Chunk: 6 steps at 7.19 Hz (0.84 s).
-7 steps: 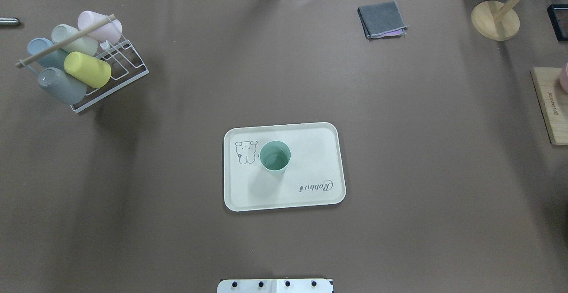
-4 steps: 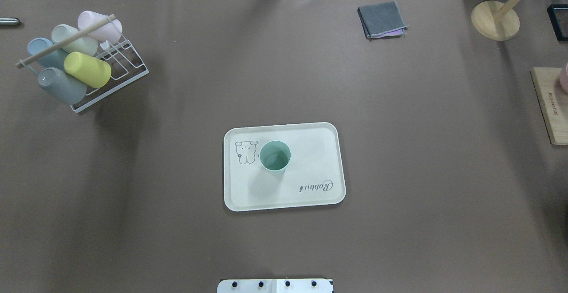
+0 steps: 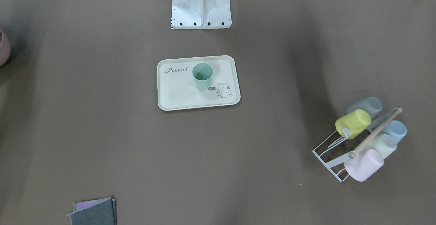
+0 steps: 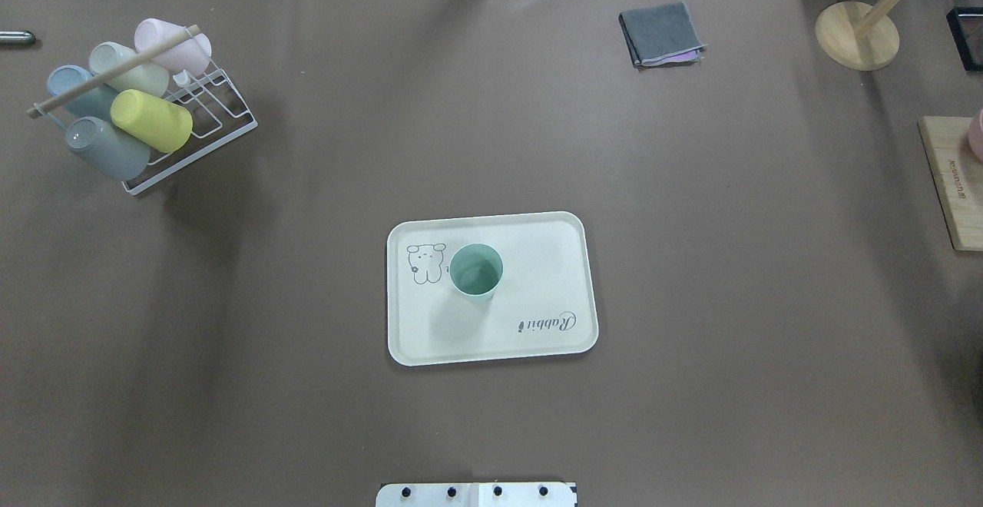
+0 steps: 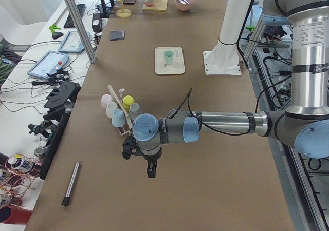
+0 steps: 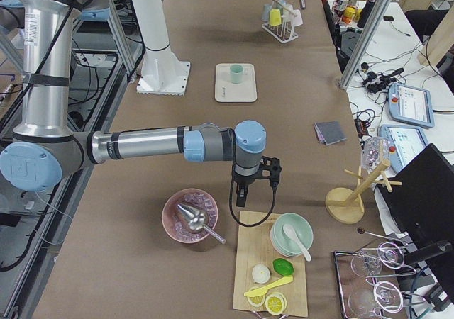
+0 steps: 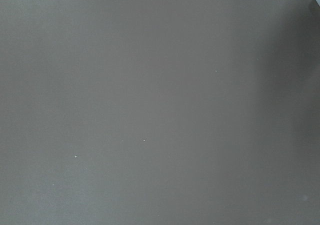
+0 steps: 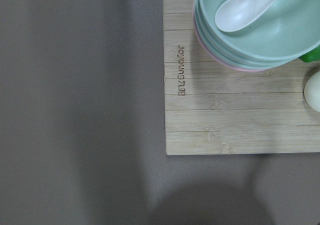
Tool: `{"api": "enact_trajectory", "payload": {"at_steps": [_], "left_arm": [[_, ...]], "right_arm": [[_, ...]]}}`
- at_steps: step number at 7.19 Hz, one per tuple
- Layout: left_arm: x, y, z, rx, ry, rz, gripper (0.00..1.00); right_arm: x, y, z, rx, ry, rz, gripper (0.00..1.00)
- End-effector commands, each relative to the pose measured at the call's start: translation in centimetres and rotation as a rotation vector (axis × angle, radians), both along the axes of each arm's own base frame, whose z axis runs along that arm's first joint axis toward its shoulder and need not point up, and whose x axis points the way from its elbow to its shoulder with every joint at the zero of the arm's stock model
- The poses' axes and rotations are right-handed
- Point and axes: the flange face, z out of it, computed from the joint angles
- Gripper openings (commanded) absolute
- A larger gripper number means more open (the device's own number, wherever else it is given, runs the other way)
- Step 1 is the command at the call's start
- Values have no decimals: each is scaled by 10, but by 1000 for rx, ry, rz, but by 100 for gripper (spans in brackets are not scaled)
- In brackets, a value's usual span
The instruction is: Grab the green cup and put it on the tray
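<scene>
Overhead exterior: green cup (image 4: pixel 476 270) upright, mouth up, on tray (image 4: pixel 537 261), left of centre, just beside bunny drawing. Placement looks done. Both arms well apart from tray, out toward table ends, likely to leave tray free. Left gripper (image 5: pixel 149 168) hangs over bare table near wire rack (image 4: pixel 219 104). Right gripper (image 6: pixel 241 191) hangs near wooden board (image 8: pixel 225 120). Open or closed: cannot tell for either. Count: one green cup, one tray, five cups tipped on rack, one folded cloth (image 4: pixel 662 33).

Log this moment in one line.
green cup upright on tray | left gripper, right gripper away from tray | jaws cannot tell | placement done
</scene>
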Motion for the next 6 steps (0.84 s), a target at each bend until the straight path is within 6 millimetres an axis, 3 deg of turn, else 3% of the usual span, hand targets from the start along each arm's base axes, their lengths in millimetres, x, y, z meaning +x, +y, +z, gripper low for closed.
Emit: {"api": "enact_trajectory", "payload": {"at_steps": [1, 6], "left_arm": [[-1, 0, 0, 1, 0, -2, 98], [-2, 0, 0, 0, 0, -6, 98]], "right_arm": [[0, 0, 0, 0, -2, 0, 100], [0, -1, -2, 2, -7, 1, 100]]}}
